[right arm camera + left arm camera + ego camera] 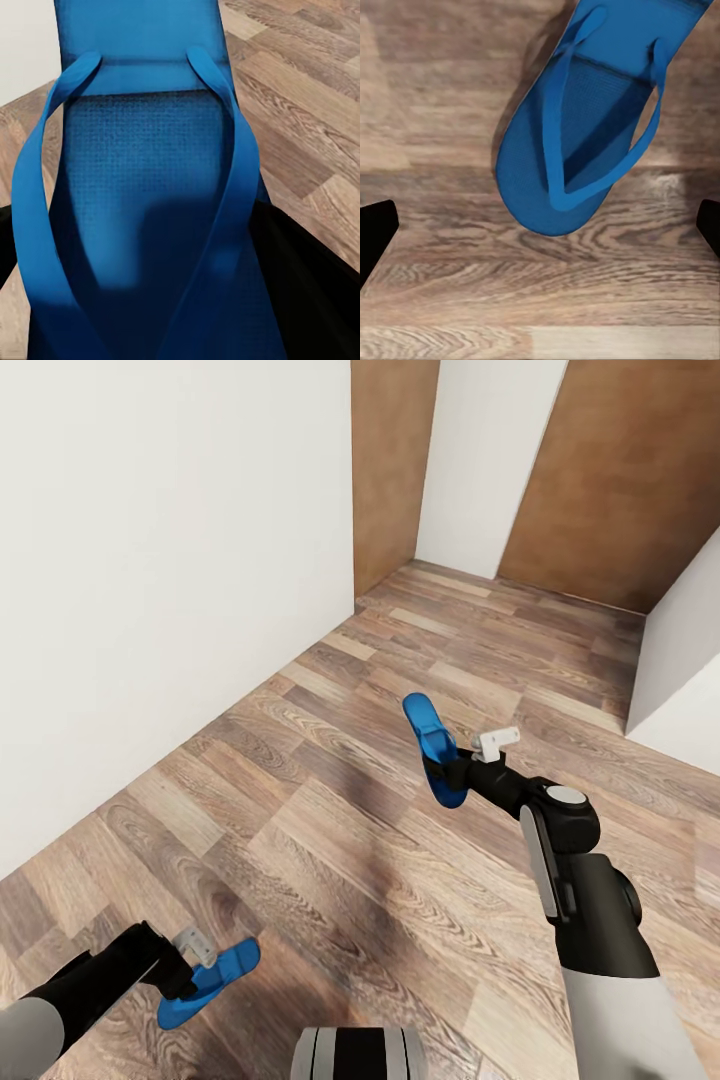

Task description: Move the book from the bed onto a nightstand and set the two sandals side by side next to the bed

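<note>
— Blue sandal (pixel 142 195) fills the right wrist view, sole and straps pressed right up to the lens, dark jaws on either side of it.

— And from the head view that right gripper (pixel 452 772) has its jaws clamped on the sandal's lower end, the shoe held on edge, heel tipped up and away, well off the wood floor (pixel 330 830).

— Left side?

— Left gripper (pixel 190 975) is low, near the robot's base, open above the other sandal (pixel 212 982) (that one lies nearly flat, resting on the planks).

— Poses?

— Right arm stretched forward, forearm rising, wrist cocked. Left arm tucked back and low, reaching across in front of the trunk.

— Risks?

— No bed in sight, only white walls (pixel 150 590) and brown panels ahead, so my guess is it is travelling. A thin sole pinched at one end could pivot or slide out on a jolt. That extended right arm could clip a wall corner in a turn. The low left sandal is on the floor and not yet held.

— And the book?

— Nothing to say yet.
</note>
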Motion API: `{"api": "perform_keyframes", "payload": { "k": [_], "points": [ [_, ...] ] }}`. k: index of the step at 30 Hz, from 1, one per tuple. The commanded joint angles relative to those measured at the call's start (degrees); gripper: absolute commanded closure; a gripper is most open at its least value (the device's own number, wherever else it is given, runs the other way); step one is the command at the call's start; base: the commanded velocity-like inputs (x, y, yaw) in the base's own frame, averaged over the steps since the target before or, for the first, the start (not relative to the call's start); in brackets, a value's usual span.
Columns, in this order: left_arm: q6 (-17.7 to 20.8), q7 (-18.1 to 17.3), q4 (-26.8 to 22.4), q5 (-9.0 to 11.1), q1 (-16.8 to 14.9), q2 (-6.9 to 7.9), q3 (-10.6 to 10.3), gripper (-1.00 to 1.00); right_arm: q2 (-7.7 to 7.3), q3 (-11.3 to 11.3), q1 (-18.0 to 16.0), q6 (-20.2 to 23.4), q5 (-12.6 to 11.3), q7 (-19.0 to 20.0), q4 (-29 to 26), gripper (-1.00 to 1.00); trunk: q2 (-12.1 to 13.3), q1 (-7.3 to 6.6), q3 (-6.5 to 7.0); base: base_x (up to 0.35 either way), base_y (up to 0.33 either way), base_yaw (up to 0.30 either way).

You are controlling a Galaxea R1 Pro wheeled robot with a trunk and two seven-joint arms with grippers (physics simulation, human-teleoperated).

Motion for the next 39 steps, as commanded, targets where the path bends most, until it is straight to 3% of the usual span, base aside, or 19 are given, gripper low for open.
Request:
{"api": "perform_keyframes", "payload": {
  "k": [1,6,7,8,9,14,19,30,35,39],
  "points": [
    [0.30,-0.54,-0.12,-1.03,-0.47,0.05,-0.26,-1.00,0.05,-0.02,-0.04,0.24,0.52,0.35,-0.09,1.00,-0.04,0.01,-0.27,0.000,0.000,0.000],
    [0.61,-6.03,-0.07,-8.00,-2.75,-0.31,-0.20,-1.00,0.09,0.01,-0.03,0.28,0.56,0.37,-0.13,1.00,-0.10,0.14,-1.38,0.000,0.000,0.000],
    [0.74,-8.29,-0.06,-10.76,-3.37,-0.76,-0.17,-1.00,0.10,0.01,-0.03,0.30,0.57,0.37,-0.14,1.00,-0.12,0.17,-1.60,0.000,0.000,0.000],
    [0.82,-9.14,-0.06,-12.07,-3.60,-1.06,-0.14,-1.00,0.10,0.02,-0.03,0.30,0.57,0.37,-0.17,1.00,-0.13,0.19,-1.82,0.000,0.000,0.000],
    [0.82,-9.14,-0.06,-12.07,-3.60,-1.06,-0.14,-1.00,0.10,0.02,-0.03,0.30,0.57,0.37,-0.17,1.00,-0.14,0.22,-2.04,0.000,0.000,0.000],
    [1.17,-11.80,-0.05,-17.50,-4.67,-2.73,0.03,-1.00,0.11,0.02,-0.03,0.40,0.58,0.38,-0.34,1.00,-0.21,0.35,-3.15,0.000,0.000,0.000],
    [1.32,-12.55,-0.05,-19.24,-5.10,-3.33,0.10,-1.00,0.11,0.02,-0.03,0.46,0.58,0.38,-0.51,1.00,-0.28,0.48,-4.26,0.000,0.000,0.000],
    [1.49,-12.23,-0.05,-19.74,-5.80,-3.54,0.44,-1.00,0.11,0.02,-0.03,0.47,0.58,0.38,-0.58,1.00,-0.42,0.76,-6.70,0.000,0.000,0.000],
    [2.06,-9.53,-0.05,-19.72,-6.52,-3.93,0.50,-1.00,0.11,0.09,0.01,0.47,0.58,0.44,-0.64,1.00,-0.49,0.89,-7.80,0.000,0.000,0.000],
    [2.22,-7.43,-0.05,-19.54,-6.49,-4.23,0.56,-1.00,0.11,0.15,0.04,0.47,0.59,0.46,-0.66,1.00,-0.49,0.89,-7.80,0.000,0.000,0.000]
  ]
}}
